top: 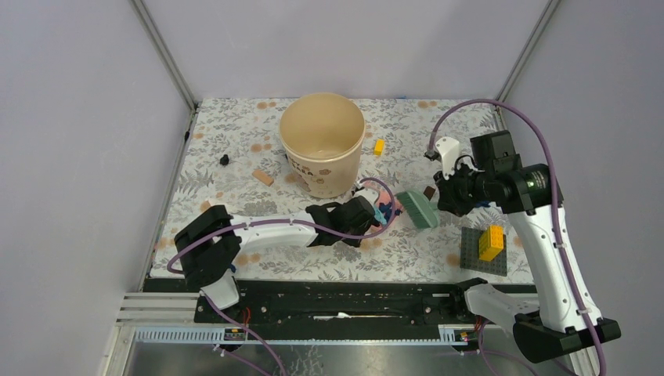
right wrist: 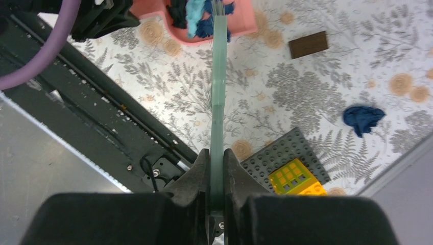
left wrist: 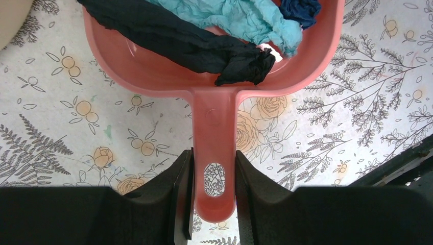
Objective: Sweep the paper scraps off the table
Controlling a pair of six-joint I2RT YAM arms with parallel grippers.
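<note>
Nearest the arm bases, on the right, a dark grey studded baseplate point(top: 478, 254) carries a yellow toy brick point(top: 491, 241).

Next in, the left gripper point(left wrist: 213, 171) is closed part-way on the tail of the handle of a pink plastic dustpan point(left wrist: 214, 117), one finger on each side of the hanging hole. The pan lies flat on the table point(top: 227, 188), a white covering printed with grey leaves and orange flowers.

The right gripper point(right wrist: 217, 168) is all but shut, pinching the handle of a pale green hand brush point(right wrist: 218, 92) whose far end meets the pan's mouth.

Paper scraps are found in three places:
- In the pan: a long black crumpled strip point(left wrist: 178, 43), a light blue wad point(left wrist: 240, 18) and a dark blue bit point(left wrist: 301, 7).
- Loose: one dark blue crumpled scrap point(right wrist: 363, 118) near the table's right edge, apart from the baseplate.
- Loose: one small black scrap point(top: 225, 160) far out on the left.

Judgement on handling: the scraps look very light, soft and springy, and likely to skid or tumble ahead of the bristles. They are better pushed with the brush than pinched.

Beyond the brush lies a flat dark brown block point(right wrist: 308, 44). Farther back stand a tall beige tub point(top: 325, 176) and a small yellow brick point(top: 379, 146).
</note>
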